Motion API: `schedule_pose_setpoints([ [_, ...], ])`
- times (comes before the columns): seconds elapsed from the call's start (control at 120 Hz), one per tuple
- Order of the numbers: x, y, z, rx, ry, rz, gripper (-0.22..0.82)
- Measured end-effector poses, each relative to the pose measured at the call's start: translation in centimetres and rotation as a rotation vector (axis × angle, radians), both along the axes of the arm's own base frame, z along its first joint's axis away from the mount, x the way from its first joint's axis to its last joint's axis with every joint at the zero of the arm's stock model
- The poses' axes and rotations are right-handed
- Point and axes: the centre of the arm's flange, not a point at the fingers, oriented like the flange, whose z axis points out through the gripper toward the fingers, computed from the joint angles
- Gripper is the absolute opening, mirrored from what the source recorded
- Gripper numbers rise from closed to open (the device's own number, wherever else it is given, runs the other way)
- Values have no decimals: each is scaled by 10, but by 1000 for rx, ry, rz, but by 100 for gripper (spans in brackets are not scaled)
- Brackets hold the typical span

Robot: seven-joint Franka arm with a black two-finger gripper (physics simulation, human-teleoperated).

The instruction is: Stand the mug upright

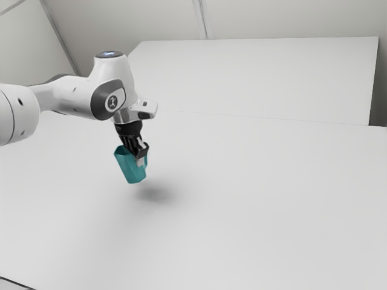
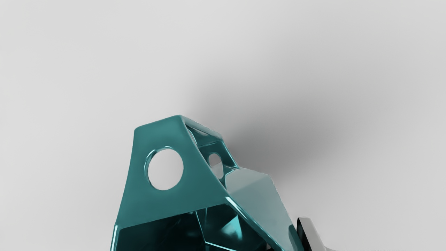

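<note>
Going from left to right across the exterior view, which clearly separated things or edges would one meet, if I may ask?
The arm's white segment at the left border → the teal mug → the right edge of the white panel behind.

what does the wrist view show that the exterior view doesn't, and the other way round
From the wrist view: the mug's dark, faceted inside, a round hole through its flat teal face, and a smaller opening beyond that face's edge.

From the exterior view: the white arm coming in from the left, and the tilt of the mug, wide end up, held by the gripper.

In both: the mug, part of the gripper, the pale table and a soft shadow.
</note>
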Motion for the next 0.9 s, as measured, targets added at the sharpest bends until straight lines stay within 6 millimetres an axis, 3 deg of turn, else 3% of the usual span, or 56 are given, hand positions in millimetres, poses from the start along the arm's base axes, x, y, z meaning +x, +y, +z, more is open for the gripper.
schedule_pose_setpoints([
  [0.167,3,1,-3,53,-41,27,-18],
  [0.367,-8,-1,-3,88,-84,66,-18],
  [0.9,-33,-9,-38,121,-131,176,-18],
])
